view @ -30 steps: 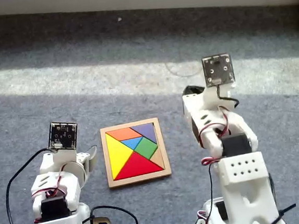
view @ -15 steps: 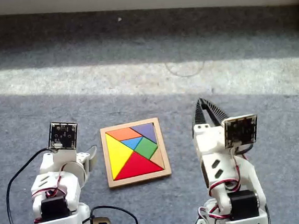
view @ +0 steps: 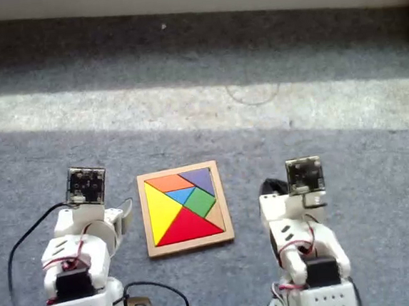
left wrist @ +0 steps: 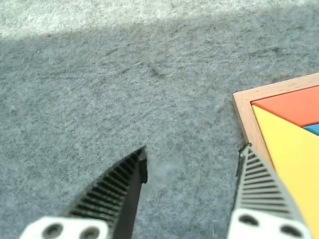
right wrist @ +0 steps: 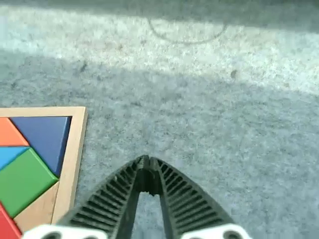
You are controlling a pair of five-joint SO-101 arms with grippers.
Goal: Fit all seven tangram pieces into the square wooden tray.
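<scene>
So the left claw is spread wide with nothing in it, low over the grey carpet, just left of the wooden tray. The tray lies between the two arms, with the coloured pieces flat inside it. To its right, the right claw is pinched closed and empty.

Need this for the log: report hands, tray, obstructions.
Left hand open, empty, beside tray. Right hand shut, empty. Coloured pieces seated in tray. Nothing in the way.
</scene>
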